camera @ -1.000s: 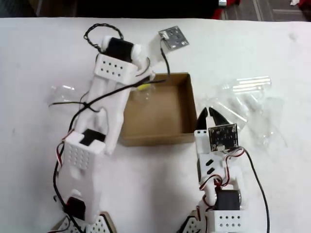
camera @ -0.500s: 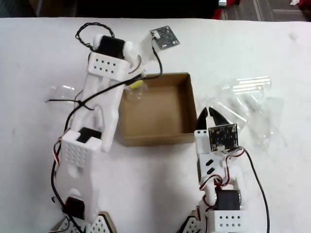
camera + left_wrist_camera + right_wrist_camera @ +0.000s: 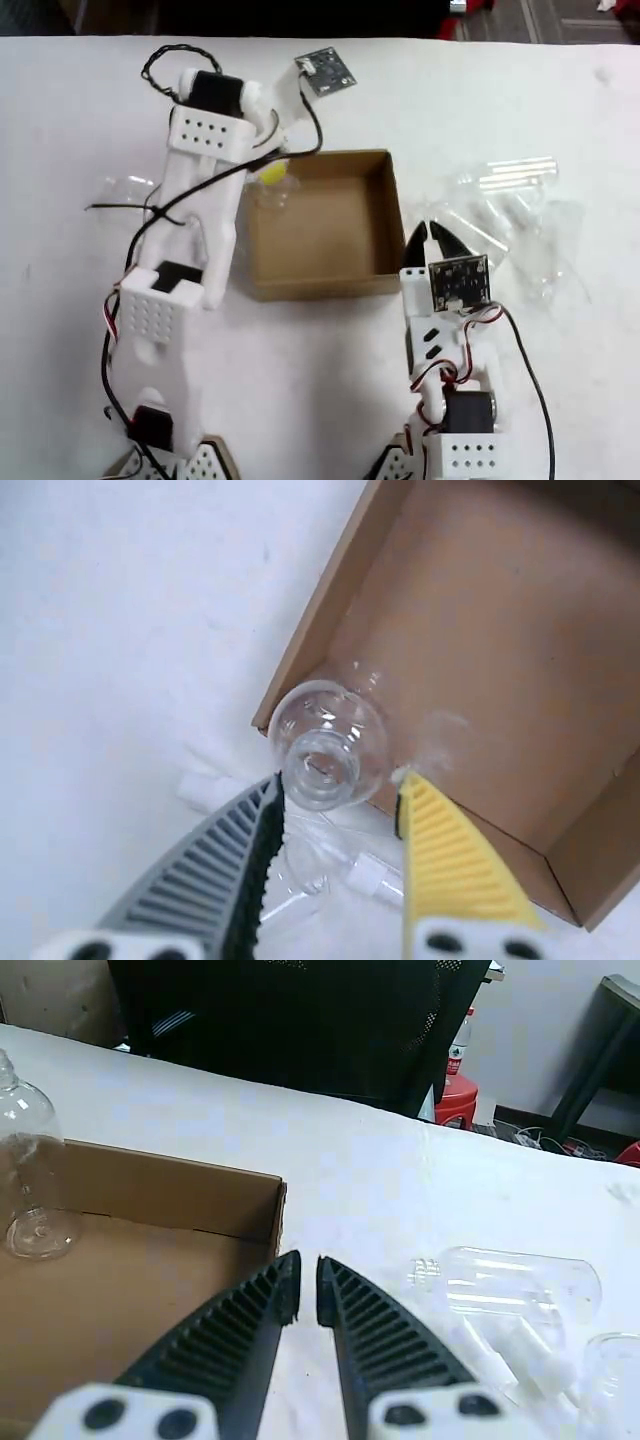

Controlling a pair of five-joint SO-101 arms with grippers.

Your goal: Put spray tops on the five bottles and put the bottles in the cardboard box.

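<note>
A clear bottle (image 3: 325, 742) stands upright in a corner of the cardboard box (image 3: 480, 630), its mouth open and without a spray top. The left wrist view looks straight down its neck. The right wrist view shows it from the side, against the box's far wall. In the high view it is only a faint glint beside the yellow finger (image 3: 450, 865).

The left gripper (image 3: 338, 785) is released. Its grey finger (image 3: 215, 865) and the yellow one are spread wider than the bottle, which sits just past their tips. Whether either tip touches it cannot be told. Between the jaws, back toward the wrist, a clear piece with a white neck (image 3: 368, 876) lies on the table (image 3: 300, 390) just outside the box wall.

The right gripper (image 3: 308, 1295) is drawn almost together, with a slim gap between its black fingers, and it holds nothing. Beyond one jaw is the box's far right corner. Beyond the other, a second bottle (image 3: 515, 1285) lies on its side, with white spray tops (image 3: 528, 1352) closer to the jaw. A dark chair (image 3: 300, 1020) stands past the table's edge
</note>
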